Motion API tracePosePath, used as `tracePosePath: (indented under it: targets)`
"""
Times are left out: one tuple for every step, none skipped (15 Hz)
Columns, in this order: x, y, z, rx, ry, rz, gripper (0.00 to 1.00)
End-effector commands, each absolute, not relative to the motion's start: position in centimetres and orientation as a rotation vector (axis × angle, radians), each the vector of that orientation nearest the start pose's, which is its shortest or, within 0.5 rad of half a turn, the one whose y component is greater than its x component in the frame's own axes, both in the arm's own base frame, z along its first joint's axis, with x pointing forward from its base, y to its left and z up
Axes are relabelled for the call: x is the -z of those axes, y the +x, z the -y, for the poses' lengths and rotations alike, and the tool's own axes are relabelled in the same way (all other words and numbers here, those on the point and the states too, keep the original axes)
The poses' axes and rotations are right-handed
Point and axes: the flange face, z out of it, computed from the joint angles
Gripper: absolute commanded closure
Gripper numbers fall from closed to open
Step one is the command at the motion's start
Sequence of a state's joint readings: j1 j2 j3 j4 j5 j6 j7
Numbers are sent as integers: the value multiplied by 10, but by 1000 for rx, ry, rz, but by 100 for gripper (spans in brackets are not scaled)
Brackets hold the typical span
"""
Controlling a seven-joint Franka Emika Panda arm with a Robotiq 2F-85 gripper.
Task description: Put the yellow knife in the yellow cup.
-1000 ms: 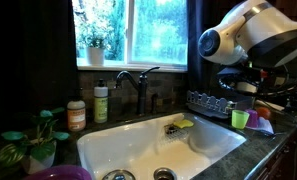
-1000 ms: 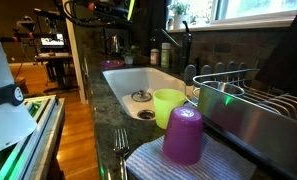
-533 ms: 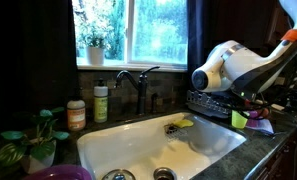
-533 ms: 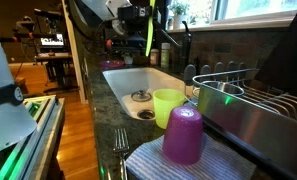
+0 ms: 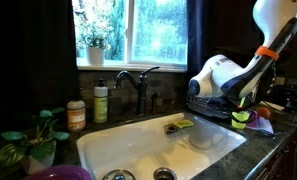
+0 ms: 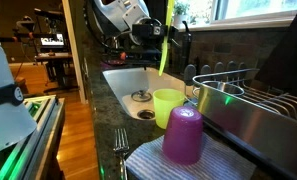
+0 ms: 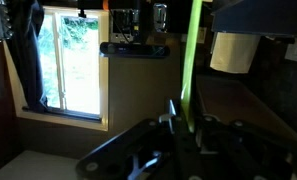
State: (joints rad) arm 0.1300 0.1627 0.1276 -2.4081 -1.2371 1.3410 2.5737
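the tool (image 6: 156, 32) grips the yellow knife (image 6: 164, 58), which hangs upright. its tip is just above the yellow cup (image 6: 169, 106), which stands beside the sink (image 6: 123, 80), near a purple cup (image 6: 183, 136)

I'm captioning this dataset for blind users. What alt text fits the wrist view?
The gripper is shut on a yellow knife, which runs up as a thin strip to the frame's top edge. Behind it are a bright window on the left and a white cylindrical object at upper right.
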Motion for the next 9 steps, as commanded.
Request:
tracePosePath:
  targets:
    - [-261,427,23,-1045,1092,1274,98]
    - [-259,427,28,-1037,1085,1275,98]
    - [-257,426,31,-1031,1082,1272,98]
    - [-251,426,34,-1018,1082,1269,98]
    - [-247,425,37,-1001,1088,1268,98]
    - [-242,426,40,-980,1100,1270,98]
    - [-239,427,42,-961,1122,1277,98]
    - [-236,428,45,-949,1135,1283,98]
    - [-232,430,49,-936,1147,1288,98]
